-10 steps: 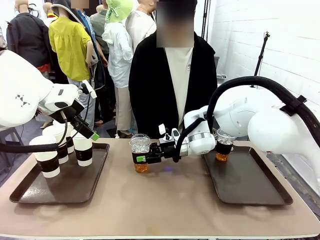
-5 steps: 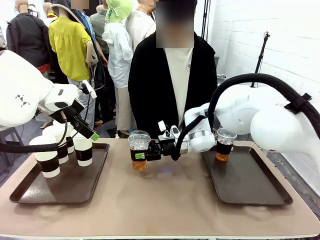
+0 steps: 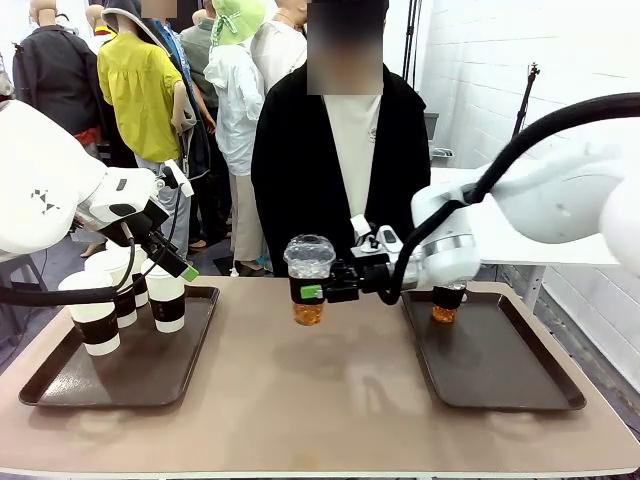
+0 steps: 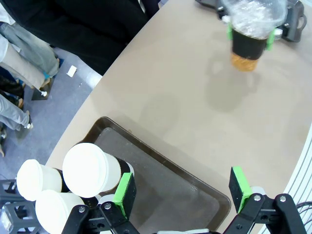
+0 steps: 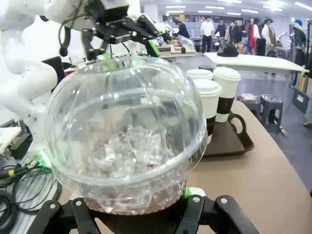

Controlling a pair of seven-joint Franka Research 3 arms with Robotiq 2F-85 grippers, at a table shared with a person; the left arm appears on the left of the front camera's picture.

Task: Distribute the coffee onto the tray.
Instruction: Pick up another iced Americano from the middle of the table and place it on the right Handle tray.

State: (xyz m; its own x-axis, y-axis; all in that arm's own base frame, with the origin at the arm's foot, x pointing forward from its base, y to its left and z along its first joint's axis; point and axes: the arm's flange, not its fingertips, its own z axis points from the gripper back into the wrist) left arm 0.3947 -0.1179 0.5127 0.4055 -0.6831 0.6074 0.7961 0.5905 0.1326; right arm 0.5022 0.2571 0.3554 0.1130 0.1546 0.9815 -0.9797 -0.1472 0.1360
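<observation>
- Iced coffee cup (image 3: 309,279) with its clear dome lid hangs above the bare table (image 3: 330,400), between the two trays, clamped at its black sleeve by the right gripper (image 3: 312,291).
- Second iced cup (image 3: 446,300) stands on the right tray (image 3: 495,365), at its far edge.
- Four white lidded cups (image 3: 120,290) crowd the left tray (image 3: 120,365).
- Left gripper (image 4: 180,190) hovers over that tray beside the cups, jaws spread and holding nothing.
- Person in a black jacket (image 3: 300,170) stands at the far side.

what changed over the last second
The right gripper, already shut on the iced drink, lifted it off the table and carried it toward the right tray. The left gripper stayed open over the paper cups; the other iced cup stayed put.
</observation>
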